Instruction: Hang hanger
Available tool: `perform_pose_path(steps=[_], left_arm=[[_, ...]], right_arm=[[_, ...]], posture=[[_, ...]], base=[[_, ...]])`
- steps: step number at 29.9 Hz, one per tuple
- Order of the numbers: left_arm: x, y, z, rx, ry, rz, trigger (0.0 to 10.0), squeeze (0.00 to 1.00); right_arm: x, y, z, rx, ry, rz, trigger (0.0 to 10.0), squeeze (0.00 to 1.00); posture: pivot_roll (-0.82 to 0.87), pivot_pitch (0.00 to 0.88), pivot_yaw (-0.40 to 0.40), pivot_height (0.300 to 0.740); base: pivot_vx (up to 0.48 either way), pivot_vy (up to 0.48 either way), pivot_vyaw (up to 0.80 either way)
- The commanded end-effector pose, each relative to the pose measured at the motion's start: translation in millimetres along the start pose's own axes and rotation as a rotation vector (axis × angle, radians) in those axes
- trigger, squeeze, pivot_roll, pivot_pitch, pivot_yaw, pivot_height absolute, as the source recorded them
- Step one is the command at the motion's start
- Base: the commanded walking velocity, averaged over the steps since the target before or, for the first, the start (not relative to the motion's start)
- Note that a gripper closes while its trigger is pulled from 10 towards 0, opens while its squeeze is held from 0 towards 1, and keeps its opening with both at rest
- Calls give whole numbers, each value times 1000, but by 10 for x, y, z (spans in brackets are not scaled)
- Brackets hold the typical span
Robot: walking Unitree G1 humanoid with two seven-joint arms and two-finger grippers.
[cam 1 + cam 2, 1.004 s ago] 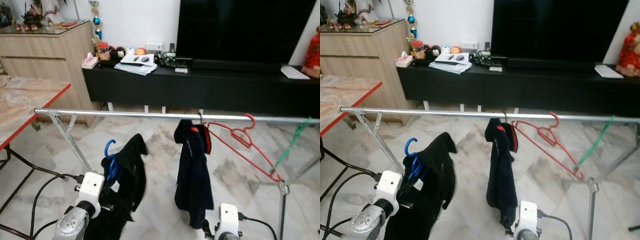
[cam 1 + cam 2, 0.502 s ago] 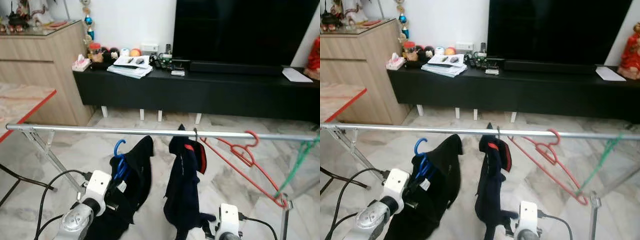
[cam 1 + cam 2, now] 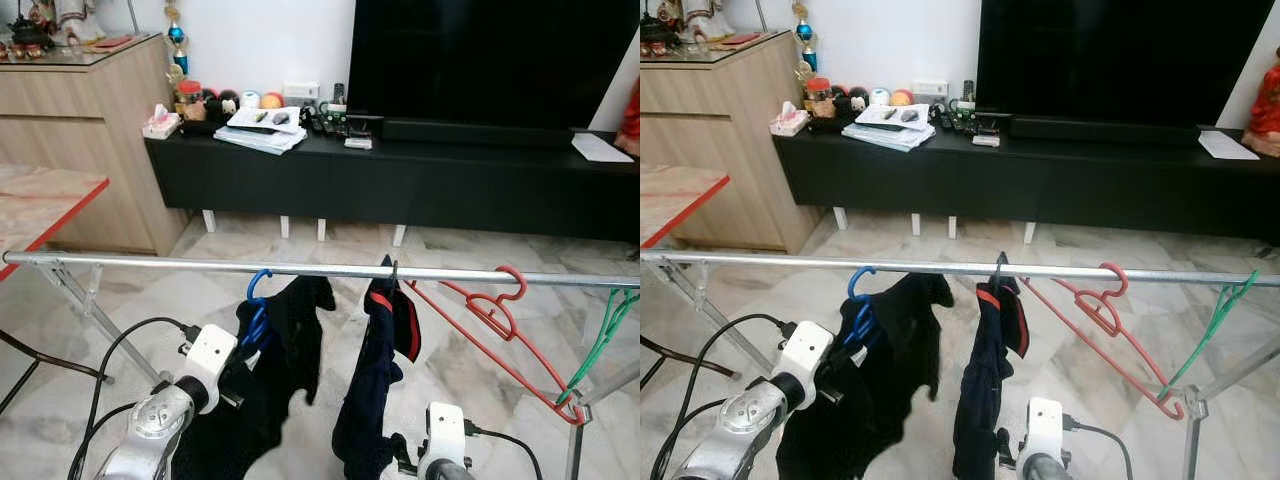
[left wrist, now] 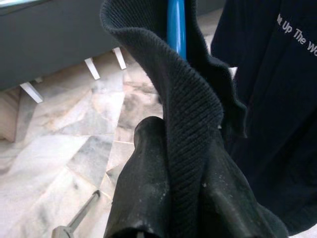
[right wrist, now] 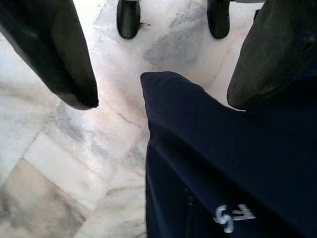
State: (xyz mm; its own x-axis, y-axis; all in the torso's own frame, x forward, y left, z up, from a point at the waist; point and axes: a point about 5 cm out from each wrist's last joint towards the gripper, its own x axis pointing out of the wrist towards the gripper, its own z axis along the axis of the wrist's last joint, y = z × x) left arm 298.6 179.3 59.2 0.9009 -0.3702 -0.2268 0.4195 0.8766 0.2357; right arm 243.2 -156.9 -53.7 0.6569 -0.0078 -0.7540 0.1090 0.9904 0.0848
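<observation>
The left gripper (image 4: 168,198) is clamped shut on the blue hanger (image 3: 258,312) through the black knitted garment (image 3: 285,360) draped over it; in the left wrist view its black fingers (image 4: 148,168) squeeze the ribbed cloth with the blue stem rising just beyond them. The hanger's hook is raised to the silver rail (image 3: 150,264) of the drying rack, roughly at the rail's middle, with its curled tip level with the bar, but whether it has caught over the bar or merely sits against it I cannot tell. Just beside it towards the rail's right end hangs a dark navy garment (image 3: 375,390), then an empty red hanger (image 3: 495,310), and a green hanger (image 3: 605,330) near the far right end. The right gripper (image 5: 158,59) hangs low beside the navy garment, its two fingers spread wide with nothing between them but floor and a fold of navy cloth. The step in hand looks like the hooking itself. The next move probably calls for lifting the hook clear over the bar, lowering it until the rail takes the weight, and only then letting go.
</observation>
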Motion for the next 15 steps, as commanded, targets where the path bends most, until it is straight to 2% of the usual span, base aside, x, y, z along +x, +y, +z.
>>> perform_pose_path(steps=[1,15], left_arm=[[66,80,119,39,-25,26,10000,0],[313,273,234,40,48,158,10000,0]], right_arm=[[1,7,-3,-8,4,-1,10000,0],[1,12,-1,-7,4,-2,10000,0]], posture=[[81,2,9,740],[70,4,17,740]], base=[[0,0,0],[0,0,0]])
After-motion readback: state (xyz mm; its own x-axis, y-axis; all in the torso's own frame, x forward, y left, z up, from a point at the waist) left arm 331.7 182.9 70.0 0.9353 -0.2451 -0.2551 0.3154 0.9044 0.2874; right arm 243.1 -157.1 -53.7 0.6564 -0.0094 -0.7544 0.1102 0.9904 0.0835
